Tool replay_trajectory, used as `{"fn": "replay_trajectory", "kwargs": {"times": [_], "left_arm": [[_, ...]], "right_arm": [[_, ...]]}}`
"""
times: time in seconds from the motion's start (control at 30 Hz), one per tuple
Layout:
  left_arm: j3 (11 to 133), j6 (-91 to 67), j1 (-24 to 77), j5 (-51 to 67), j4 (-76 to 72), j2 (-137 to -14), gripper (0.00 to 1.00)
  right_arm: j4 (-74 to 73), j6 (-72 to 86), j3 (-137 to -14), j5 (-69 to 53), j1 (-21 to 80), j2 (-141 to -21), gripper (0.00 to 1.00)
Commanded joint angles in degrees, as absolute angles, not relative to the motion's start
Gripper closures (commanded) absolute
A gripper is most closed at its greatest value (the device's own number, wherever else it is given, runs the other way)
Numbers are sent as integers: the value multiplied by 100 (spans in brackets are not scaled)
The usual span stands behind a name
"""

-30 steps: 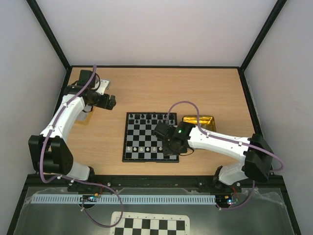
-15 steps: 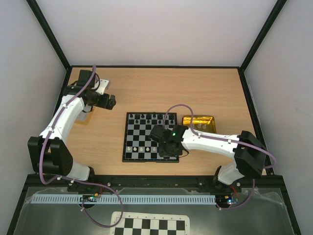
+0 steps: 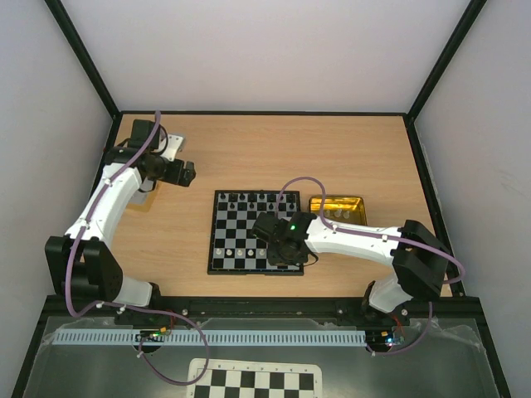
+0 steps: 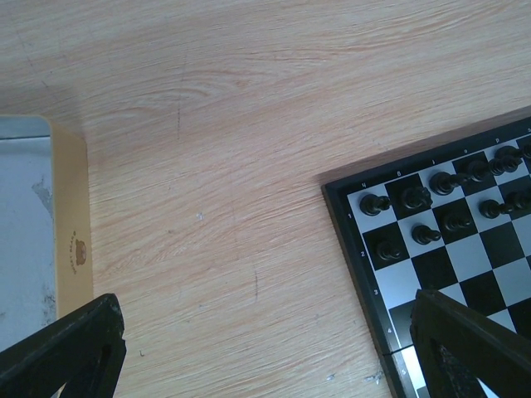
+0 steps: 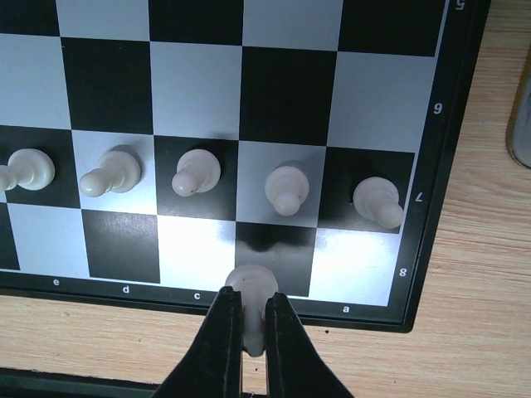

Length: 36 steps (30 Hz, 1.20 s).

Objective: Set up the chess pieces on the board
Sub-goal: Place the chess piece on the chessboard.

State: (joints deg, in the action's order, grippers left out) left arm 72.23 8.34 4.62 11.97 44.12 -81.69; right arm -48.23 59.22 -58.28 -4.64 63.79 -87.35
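The right gripper (image 5: 253, 332) is clamped on a white chess piece (image 5: 253, 284) over the edge row of the board (image 5: 431, 207), behind five white pawns (image 5: 286, 186). The left gripper (image 4: 265, 303) gapes wide above the table (image 4: 249, 166)

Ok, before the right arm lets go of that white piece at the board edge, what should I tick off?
1. Right end effector shut on the piece: ok.
2. Piece over an empty black square in the board's edge row: ok.
3. Piece base resting on the board: cannot tell.
4. Pawns in the next row apart from that end effector: ok.
5. Left end effector open, empty, off the board: ok.
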Motion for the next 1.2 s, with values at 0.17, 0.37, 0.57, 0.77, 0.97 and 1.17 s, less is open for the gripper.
{"fn": "replay_trajectory", "kwargs": {"times": [0.17, 0.37, 0.57, 0.77, 0.97, 1.17], "left_arm": [[7150, 784, 404, 1216, 4412, -8031, 6], [7150, 783, 396, 1233, 4413, -8017, 6], [7162, 794, 396, 1242, 4421, -8031, 6], [7164, 794, 393, 1256, 4421, -8044, 6], [7160, 791, 396, 1257, 4421, -8042, 6], [7154, 796, 395, 1240, 4421, -8045, 7]], "right_arm": [[-4902, 5985, -5800, -292, 6415, -8896, 98], [-4904, 5995, -5760, -281, 6415, -8904, 98], [-4890, 5992, -5707, -304, 6416, -8927, 98], [-4827, 6014, -5619, -333, 6413, -8935, 98], [-4782, 5984, -5626, -343, 6412, -8973, 98], [-4751, 5930, -5664, -377, 6412, -9059, 98]]}}
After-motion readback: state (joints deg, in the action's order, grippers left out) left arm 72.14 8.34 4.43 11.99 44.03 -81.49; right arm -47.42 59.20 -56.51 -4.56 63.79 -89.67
